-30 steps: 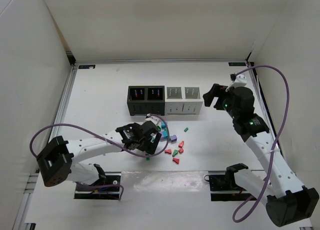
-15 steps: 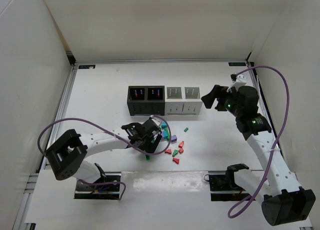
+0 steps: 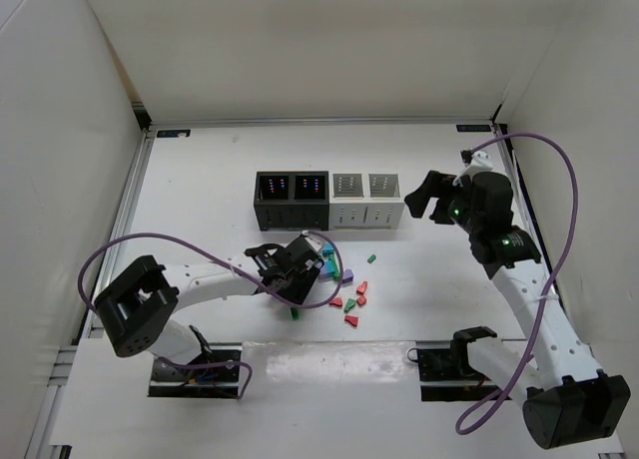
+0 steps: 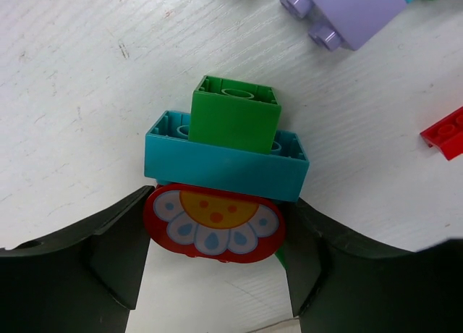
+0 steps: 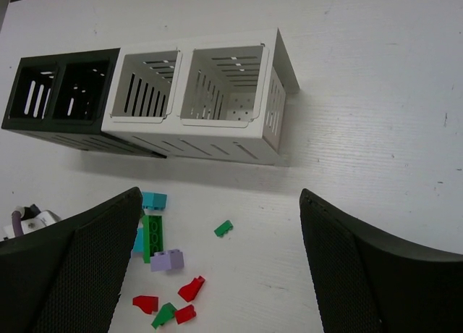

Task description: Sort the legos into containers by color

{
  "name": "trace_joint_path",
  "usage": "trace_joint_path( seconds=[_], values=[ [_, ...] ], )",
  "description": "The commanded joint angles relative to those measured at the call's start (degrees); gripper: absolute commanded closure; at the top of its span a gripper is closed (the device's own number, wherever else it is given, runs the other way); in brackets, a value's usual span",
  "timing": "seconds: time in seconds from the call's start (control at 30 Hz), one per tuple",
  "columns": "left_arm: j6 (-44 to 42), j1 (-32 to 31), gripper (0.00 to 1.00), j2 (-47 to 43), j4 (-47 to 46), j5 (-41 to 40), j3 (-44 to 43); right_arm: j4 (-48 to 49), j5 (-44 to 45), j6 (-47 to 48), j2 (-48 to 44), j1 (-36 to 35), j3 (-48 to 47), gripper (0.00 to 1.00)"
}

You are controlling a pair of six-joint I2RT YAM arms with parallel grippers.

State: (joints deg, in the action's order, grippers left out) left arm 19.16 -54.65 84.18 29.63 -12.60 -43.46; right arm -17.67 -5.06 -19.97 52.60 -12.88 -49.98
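My left gripper (image 3: 312, 269) is low over the lego cluster in front of the black bins. In the left wrist view its jaws (image 4: 215, 232) are closed on a red flower-printed piece (image 4: 213, 221). A teal brick (image 4: 224, 163) and a green brick (image 4: 235, 116) are stacked just beyond it. A purple brick (image 4: 347, 11) and a red brick (image 4: 445, 134) lie near. The containers stand in a row: two black (image 3: 292, 202), two white (image 3: 367, 200). My right gripper (image 3: 424, 195) is open and empty, held high to the right of the white bins (image 5: 210, 101).
Loose legos lie in front of the bins: a small green one (image 5: 223, 229), a purple one (image 5: 167, 260), a long green one (image 5: 152, 237), a teal one (image 5: 153, 200) and red ones (image 5: 192, 288). White walls enclose the table on the left, back and right.
My left arm's elbow has swung and its gripper has edged down into the lego cluster. My right gripper has barely moved.
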Motion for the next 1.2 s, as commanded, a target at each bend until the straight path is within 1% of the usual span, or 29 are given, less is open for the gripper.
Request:
trace_joint_path(
  seconds=[0.0, 0.07, 0.13, 0.17, 0.2, 0.23, 0.27, 0.3, 0.33, 0.37, 0.4, 0.43, 0.47, 0.5, 0.57, 0.6, 0.7, 0.77, 0.87, 1.03, 1.17],
  values=[
    [-1.7, 0.1, 0.44, -4.1, 0.7, 0.5, -1.8, -1.5, -1.2, -0.3, 0.9, 0.7, -2.7, 0.10],
    [-2.9, -0.1, 0.49, -6.7, 2.7, -0.3, -2.9, -1.4, -5.6, -0.9, 1.4, 2.0, -3.0, 0.10],
    [-3.9, -0.5, 0.49, -9.9, 3.2, -0.9, -4.6, -1.1, -8.7, -0.6, 1.6, 2.2, -3.2, 0.10],
    [-6.5, -0.8, 0.49, -12.3, 3.2, -0.8, -5.0, -0.7, -14.3, -0.3, 1.6, 2.9, -3.3, 0.10],
    [-7.5, -1.0, 0.49, -15.2, 2.7, 0.2, -5.6, -0.6, -16.5, -0.2, 1.9, 3.0, -3.4, 0.10],
    [-12.1, -1.0, 0.49, -16.5, 2.2, 3.1, -5.8, -0.6, -18.6, -0.4, 2.5, 2.9, -3.7, 0.10],
    [-13.9, -1.1, 0.47, -18.9, -0.6, 4.3, -5.8, -0.6, -26.5, -0.3, 3.3, 3.3, -3.9, 0.10],
    [-17.4, -1.1, 0.47, -21.3, -1.8, 6.0, -5.8, -0.4, -29.5, -0.5, 4.1, 3.3, -4.3, 0.10],
    [-18.7, -1.1, 0.46, -22.0, -2.6, 10.1, -5.8, -0.4, -35.7, -0.9, 6.5, 3.2, -5.0, 0.10],
    [-22.8, -1.0, 0.46, -24.0, -4.6, 11.8, -6.2, -0.3, -41.3, -1.3, 7.3, 2.4, -5.4, 0.10],
    [-26.1, -1.0, 0.46, -24.2, -4.9, 12.2, -6.7, -0.6, -43.4, -1.7, 8.3, 1.1, -6.5, 0.11],
    [-27.1, -1.1, 0.46, -24.3, -5.7, 16.1, -7.0, -1.0, -46.5, -1.9, 11.1, 0.2, -7.8, 0.14],
    [-29.2, -1.2, 0.46, -24.3, -5.8, 17.0, -8.4, -1.7, -48.9, -1.7, 12.0, -1.7, -9.2, 0.18],
    [-30.0, -1.1, 0.46, -24.1, -6.0, 17.0, -8.8, -1.7, -49.5, -1.8, 12.8, -4.0, -9.8, 0.18],
    [-32.8, -1.2, 0.46, -23.0, -4.8, 18.5, -9.9, -1.7, -49.3, -1.7, 15.1, -6.0, -11.5, 0.18],
    [-33.3, -1.1, 0.46, -22.7, -3.9, 18.8, -11.7, -1.9, -48.2, -1.2, 16.0, -9.1, -12.2, 0.18],
    [-34.6, -1.1, 0.47, -21.2, -3.0, 19.1, -13.4, -2.6, -46.5, -0.6, 17.5, -12.2, -14.2, 0.18],
    [-34.8, -1.1, 0.47, -20.9, -3.5, 18.7, -13.7, -3.5, -46.1, -0.5, 18.6, -13.2, -15.1, 0.18],
    [-34.7, -1.1, 0.48, -21.3, -4.1, 18.5, -13.6, -3.9, -45.6, -0.2, 19.3, -14.1, -14.7, 0.15],
    [-34.8, -1.1, 0.48, -21.3, -5.5, 17.9, -13.6, -6.0, -43.6, 0.5, 21.6, -17.4, -15.7, 0.15],
    [-34.4, -1.1, 0.48, -21.7, -6.2, 17.8, -13.4, -8.2, -41.9, 1.7, 22.9, -18.6, -17.2, 0.15]
  ],
)
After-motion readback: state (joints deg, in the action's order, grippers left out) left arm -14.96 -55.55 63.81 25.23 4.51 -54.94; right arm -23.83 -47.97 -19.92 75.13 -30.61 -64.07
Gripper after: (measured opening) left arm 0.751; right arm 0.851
